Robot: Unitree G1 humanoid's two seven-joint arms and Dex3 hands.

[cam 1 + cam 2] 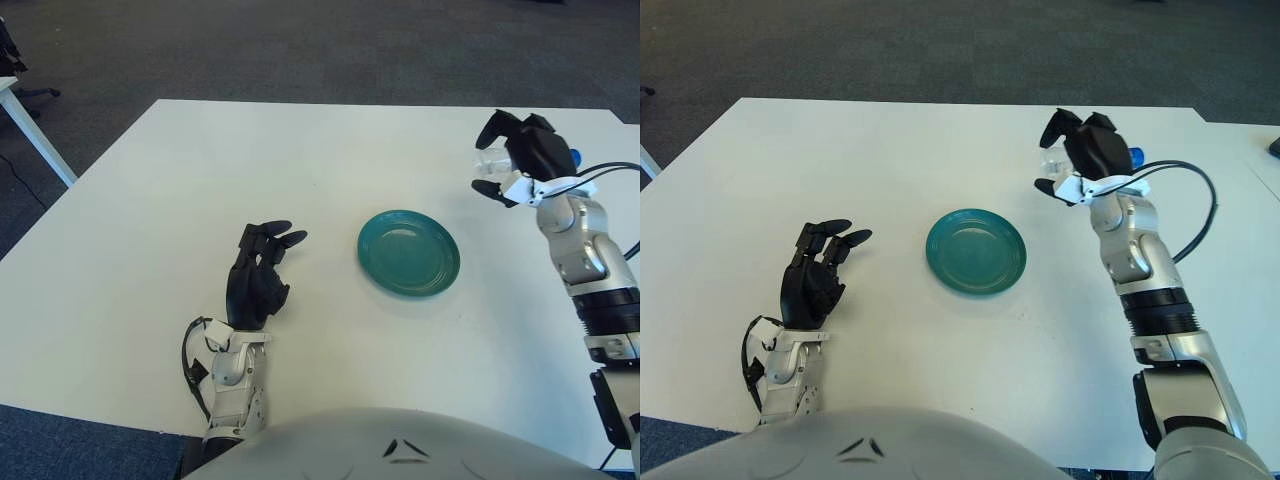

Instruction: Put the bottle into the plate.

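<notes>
My right hand (512, 158) is raised over the table's right side, its fingers curled around a clear plastic bottle (494, 160) with a blue cap (577, 155). The hand covers most of the bottle; the same bottle (1053, 162) shows between the fingers in the right eye view. The teal plate (409, 252) lies on the white table (200, 200), left of and nearer to me than that hand. My left hand (262, 272) shows on the left of the plate, fingers relaxed and holding nothing.
The table's far edge meets dark carpet (330, 50). A white table leg (35, 135) stands at the far left. A black cable (1200, 215) loops from my right wrist. My own body fills the bottom edge.
</notes>
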